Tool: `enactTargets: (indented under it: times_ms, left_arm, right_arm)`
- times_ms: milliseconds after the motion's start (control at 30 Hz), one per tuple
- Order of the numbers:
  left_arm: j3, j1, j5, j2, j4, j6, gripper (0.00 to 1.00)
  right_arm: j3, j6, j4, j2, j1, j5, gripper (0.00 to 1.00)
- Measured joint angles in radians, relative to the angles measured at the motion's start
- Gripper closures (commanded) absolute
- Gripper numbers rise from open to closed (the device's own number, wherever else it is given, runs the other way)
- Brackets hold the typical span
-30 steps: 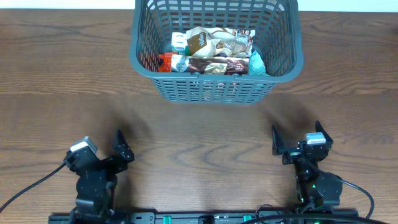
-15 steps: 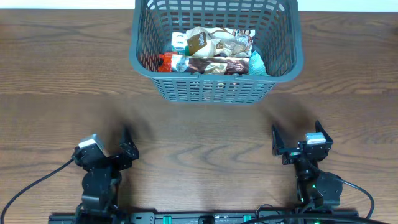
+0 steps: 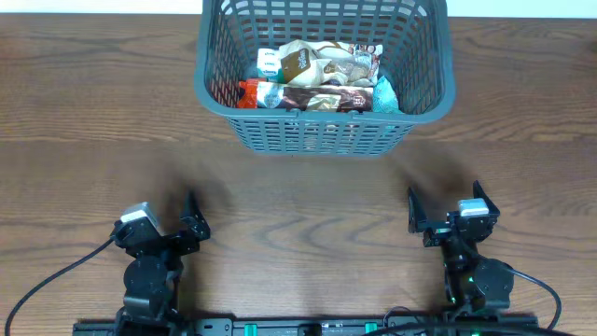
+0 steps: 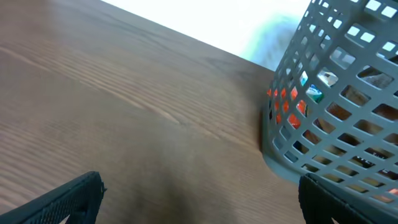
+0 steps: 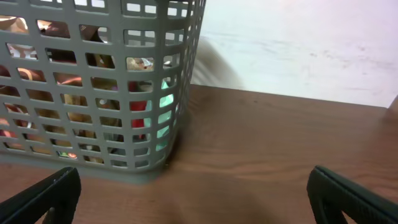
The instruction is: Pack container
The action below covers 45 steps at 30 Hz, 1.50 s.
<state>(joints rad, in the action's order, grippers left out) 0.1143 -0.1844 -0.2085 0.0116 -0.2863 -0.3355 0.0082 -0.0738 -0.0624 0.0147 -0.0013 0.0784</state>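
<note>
Container (image 3: 322,131) sits far-centre on the table (image 3: 93,121), snack packets (image 3: 317,79) inside, none visible outside it. Left gripper (image 4: 199,208) and right gripper (image 5: 193,196) are both spread wide, empty, well apart from it. Looks packed. Park the arms low and avoid the container wall.

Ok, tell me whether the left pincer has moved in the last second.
Yes. Seen from overhead, the left pincer has shifted slightly right, toward the line of the basket's left corner; the basket itself has not moved.
</note>
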Motion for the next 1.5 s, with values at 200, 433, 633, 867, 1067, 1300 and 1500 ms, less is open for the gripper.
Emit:
enactTargets:
  times_ms: [200, 433, 633, 867, 1067, 1300, 1500]
  left_arm:
    - [0.000, 0.000, 0.000, -0.001, 0.000, 0.096, 0.01]
    - [0.000, 0.022, 0.000, -0.001, 0.000, 0.293, 0.01]
    - [0.000, 0.062, 0.000, -0.001, 0.000, 0.388, 0.01]
    - [0.000, 0.080, 0.000, -0.001, 0.001, 0.415, 0.02]
    - [0.000, 0.080, 0.016, -0.001, 0.002, 0.415, 0.01]
    - [0.000, 0.080, 0.026, -0.001, 0.003, 0.414, 0.01]
    - [-0.001, 0.080, 0.026, -0.001, 0.003, 0.414, 0.01]
  right_arm:
    - [0.000, 0.000, 0.000, 0.000, 0.000, 0.000, 0.01]
    - [0.000, 0.000, 0.000, 0.000, 0.000, 0.000, 0.01]
    - [0.000, 0.000, 0.000, 0.000, 0.000, 0.000, 0.01]
    - [0.000, 0.000, 0.000, 0.000, 0.000, 0.000, 0.01]
    - [0.000, 0.000, 0.000, 0.000, 0.000, 0.000, 0.01]
    - [0.000, 0.000, 0.000, 0.000, 0.000, 0.000, 0.01]
    - [0.000, 0.000, 0.000, 0.000, 0.000, 0.000, 0.01]
